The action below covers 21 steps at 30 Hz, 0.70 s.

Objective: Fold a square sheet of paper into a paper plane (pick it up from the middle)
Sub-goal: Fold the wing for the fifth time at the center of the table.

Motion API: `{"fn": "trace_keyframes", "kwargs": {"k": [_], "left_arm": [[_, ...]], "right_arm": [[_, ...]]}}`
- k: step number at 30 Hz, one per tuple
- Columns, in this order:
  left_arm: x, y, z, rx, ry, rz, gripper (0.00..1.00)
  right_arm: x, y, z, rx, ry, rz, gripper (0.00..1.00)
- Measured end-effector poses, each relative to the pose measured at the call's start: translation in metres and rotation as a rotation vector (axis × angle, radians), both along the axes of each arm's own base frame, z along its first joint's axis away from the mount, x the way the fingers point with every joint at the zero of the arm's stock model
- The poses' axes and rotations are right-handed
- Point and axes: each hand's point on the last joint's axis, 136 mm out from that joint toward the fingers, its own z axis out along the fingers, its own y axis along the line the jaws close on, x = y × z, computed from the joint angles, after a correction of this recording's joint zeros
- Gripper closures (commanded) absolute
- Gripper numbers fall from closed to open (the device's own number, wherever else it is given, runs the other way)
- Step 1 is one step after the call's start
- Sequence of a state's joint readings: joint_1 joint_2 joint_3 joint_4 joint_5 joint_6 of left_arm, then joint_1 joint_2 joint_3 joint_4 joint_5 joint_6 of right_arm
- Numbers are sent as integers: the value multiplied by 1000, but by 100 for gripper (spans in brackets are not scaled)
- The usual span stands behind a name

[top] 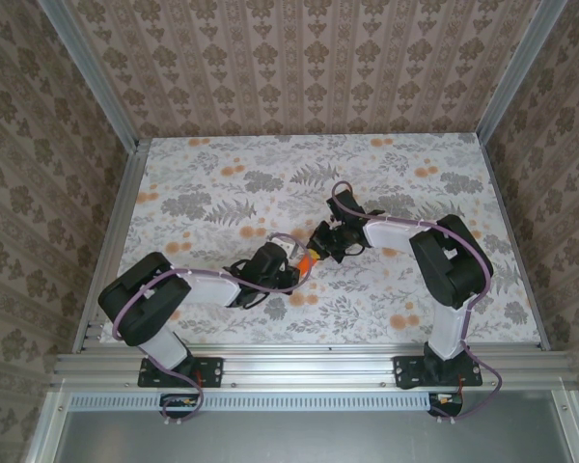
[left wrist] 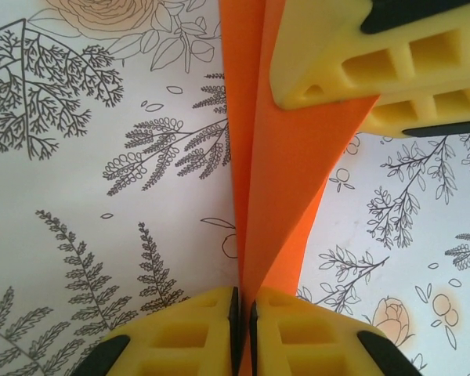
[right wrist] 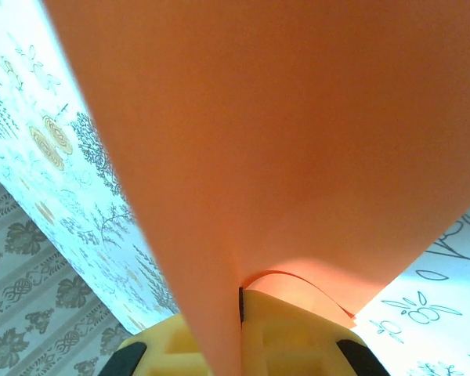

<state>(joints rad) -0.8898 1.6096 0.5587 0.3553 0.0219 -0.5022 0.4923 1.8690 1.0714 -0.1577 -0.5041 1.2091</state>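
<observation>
While between both pairs of fingers, orange paper.

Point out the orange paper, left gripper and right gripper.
orange paper (left wrist: 290,172): left wrist view, folded flap.
left gripper (left wrist: 244,313): left wrist view, between fingertips.
right gripper (right wrist: 240,307): right wrist view, between fingertips.

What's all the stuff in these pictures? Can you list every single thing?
folded orange paper: one, bright orange, mid-table, between both pincers
table: one, white with grey leaves and pale-orange flowers, under the arms
walls: three, beige patterned, around the table
metal frame: one, silver, along the near edge
left arm: one, black and white, near left
right arm: one, black and white, near right
left pincer: one, yellow, shut on the paper
right pincer: one, yellow, shut on the paper
</observation>
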Motion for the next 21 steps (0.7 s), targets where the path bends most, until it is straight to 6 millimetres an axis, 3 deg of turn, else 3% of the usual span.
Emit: {"fn": "trace_keyframes", "kwargs": {"k": [21], "left_arm": [[-7, -2, 1, -58, 46, 1, 84]], "right_arm": [[7, -10, -1, 17, -4, -27, 94]]}}
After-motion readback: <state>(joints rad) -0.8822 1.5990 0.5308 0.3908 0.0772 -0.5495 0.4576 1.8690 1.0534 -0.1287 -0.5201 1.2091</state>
